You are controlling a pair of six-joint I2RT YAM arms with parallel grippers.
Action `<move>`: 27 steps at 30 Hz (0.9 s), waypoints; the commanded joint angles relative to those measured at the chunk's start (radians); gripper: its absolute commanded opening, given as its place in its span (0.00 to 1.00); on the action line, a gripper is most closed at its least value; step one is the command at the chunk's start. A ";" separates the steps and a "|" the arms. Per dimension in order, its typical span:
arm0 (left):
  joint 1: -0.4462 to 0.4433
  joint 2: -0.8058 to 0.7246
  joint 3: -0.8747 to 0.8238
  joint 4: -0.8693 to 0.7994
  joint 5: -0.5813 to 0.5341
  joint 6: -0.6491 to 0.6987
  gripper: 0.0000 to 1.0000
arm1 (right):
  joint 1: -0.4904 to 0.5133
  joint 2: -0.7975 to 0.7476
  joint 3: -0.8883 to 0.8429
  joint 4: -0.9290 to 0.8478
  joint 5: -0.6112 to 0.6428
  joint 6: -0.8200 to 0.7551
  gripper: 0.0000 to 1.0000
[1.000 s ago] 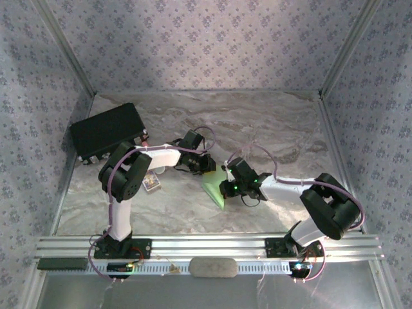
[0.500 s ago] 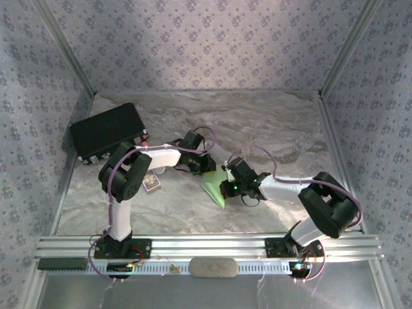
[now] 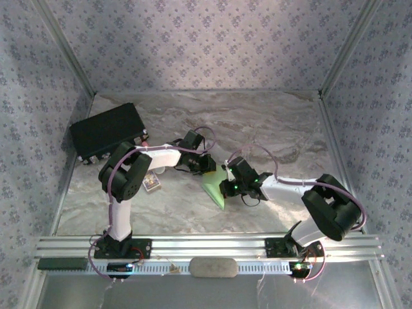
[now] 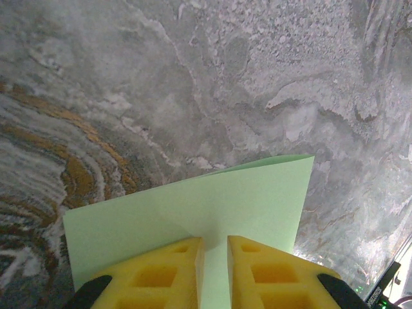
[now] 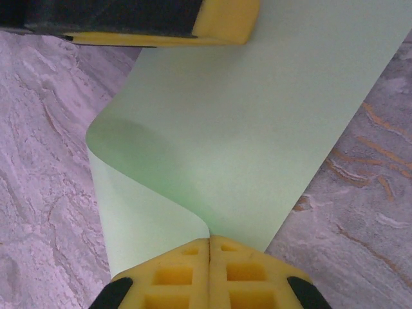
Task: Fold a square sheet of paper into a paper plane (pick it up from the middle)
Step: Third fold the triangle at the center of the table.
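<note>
At the middle of the counter (image 3: 277, 129), holding the square sheet of paper (image 3: 212, 187) in a loose bend, no dart shape yet. Clamping it in the right only: left gripper (image 4: 215, 243) jaws slightly apart over one part, right gripper (image 5: 209, 243) jaws pressed together on another. Probably leaving most folds undone.

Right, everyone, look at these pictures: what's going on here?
Two robot arms work on a pale-green sheet of paper between them at the middle of the marbled table. The left end effector is slightly open over one part; the right end effector is shut on another part, and the sheet curls over between them. No plane shape yet.
</note>
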 commanded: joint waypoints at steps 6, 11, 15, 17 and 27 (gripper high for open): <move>-0.009 -0.008 -0.027 -0.060 -0.031 0.001 0.18 | -0.005 0.015 0.021 -0.018 -0.014 0.000 0.00; -0.008 -0.009 -0.026 -0.060 -0.030 0.001 0.18 | -0.005 0.029 0.023 -0.024 -0.003 0.002 0.00; -0.009 -0.008 -0.024 -0.060 -0.031 0.000 0.18 | -0.006 0.040 0.019 -0.017 -0.003 0.005 0.00; -0.009 -0.007 -0.024 -0.060 -0.030 0.001 0.18 | -0.005 0.044 0.018 -0.014 -0.003 0.005 0.00; -0.006 -0.012 -0.012 -0.064 -0.032 0.006 0.18 | -0.005 0.057 0.019 -0.025 0.004 0.004 0.00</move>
